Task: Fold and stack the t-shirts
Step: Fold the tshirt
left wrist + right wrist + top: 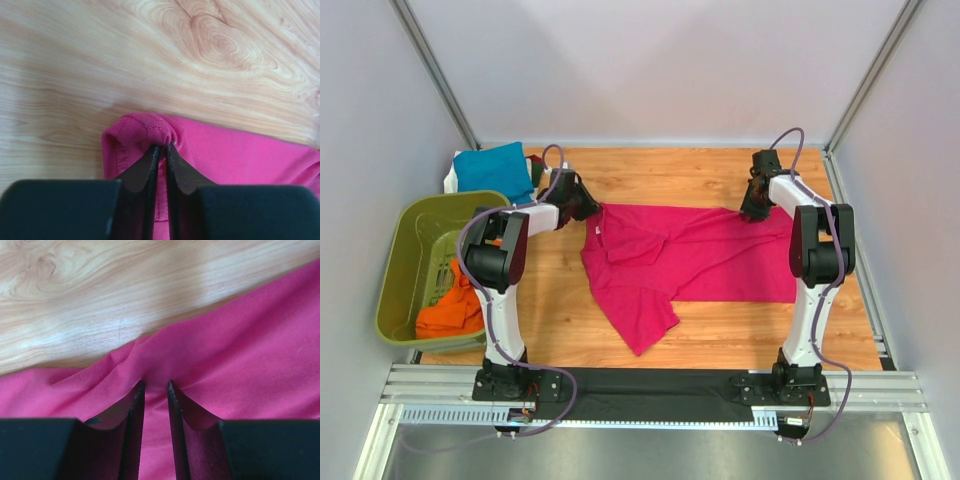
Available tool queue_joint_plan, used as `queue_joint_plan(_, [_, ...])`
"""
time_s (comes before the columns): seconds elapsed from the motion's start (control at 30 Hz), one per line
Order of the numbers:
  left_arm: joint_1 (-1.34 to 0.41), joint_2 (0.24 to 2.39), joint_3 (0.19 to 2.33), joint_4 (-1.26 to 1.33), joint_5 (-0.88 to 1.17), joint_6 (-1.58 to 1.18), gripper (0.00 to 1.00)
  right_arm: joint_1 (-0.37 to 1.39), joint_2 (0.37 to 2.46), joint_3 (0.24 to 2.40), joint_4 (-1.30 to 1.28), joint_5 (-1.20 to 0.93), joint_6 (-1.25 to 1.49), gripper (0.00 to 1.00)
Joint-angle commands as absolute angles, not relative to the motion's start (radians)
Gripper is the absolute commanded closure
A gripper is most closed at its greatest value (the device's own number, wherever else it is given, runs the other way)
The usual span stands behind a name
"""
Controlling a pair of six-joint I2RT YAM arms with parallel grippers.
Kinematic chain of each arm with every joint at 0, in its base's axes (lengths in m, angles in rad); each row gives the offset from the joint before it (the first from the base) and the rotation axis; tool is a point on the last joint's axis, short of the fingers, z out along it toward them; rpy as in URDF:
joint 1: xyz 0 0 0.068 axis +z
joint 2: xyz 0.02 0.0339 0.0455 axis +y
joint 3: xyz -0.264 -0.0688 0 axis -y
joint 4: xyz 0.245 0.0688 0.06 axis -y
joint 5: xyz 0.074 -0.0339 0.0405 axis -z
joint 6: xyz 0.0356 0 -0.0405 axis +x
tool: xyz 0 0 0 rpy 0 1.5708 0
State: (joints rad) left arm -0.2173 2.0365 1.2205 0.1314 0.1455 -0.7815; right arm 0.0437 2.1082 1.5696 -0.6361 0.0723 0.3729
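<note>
At the table's (720, 330) nine o'clock edge the olive basket (395, 240) holds crumpled orange shirts (450, 310). At about ten o'clock, beyond the basket, a teal shirt (495, 168) lies on what looks like a white shirt (451, 180), of which only a sliver shows. The magenta shirt (700, 255) is spread across the middle of the table, its long side running from nine to three o'clock, with one flap trailing toward six. The left gripper (161, 146) sits on the shirt's far-left corner, its jaws drawn narrow and pinching a ribbed, stitched edge that bulges just past the tips. The right gripper (155, 384) is on the far edge toward two o'clock. Its jaws are narrow with a small gap and cloth puckers into them, so it reads as a pinch on a raised fold. The cloth looks light, thin and limp, and I judge it will sag and drag between two holds. The best grips are probably hems and corners, where a doubled seam gives the pads something to bite, with both sides lifted together and kept taut. The fingertips hide the nip itself, so how many layers each pinch has caught cannot be told. Whether the left-hand edge is a sleeve cuff or the collar is unclear, as is the number of orange shirts in the heap.
</note>
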Motion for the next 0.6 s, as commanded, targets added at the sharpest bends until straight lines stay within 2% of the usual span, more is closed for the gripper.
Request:
queue_joint_plan(0.0, [-0.216,2.054,1.235,0.196,0.163,-0.790,0.85,0.048,2.118,1.562,-0.640,0.098,0.365,0.73])
queue_joint_plan(0.07, [-0.216,2.045,1.227,0.196,0.153,-0.793,0.95,0.046,2.117,1.565,-0.641,0.100,0.364,0.73])
queue_joint_plan(0.17, [-0.215,2.008,1.210,0.195,0.132,-0.792,1.00,0.046,2.114,1.569,-0.643,0.100,0.364,0.73])
queue_joint_plan(0.57, [-0.215,1.864,1.169,0.094,0.048,-0.818,1.00,0.046,2.115,1.571,-0.640,0.095,0.371,0.73])
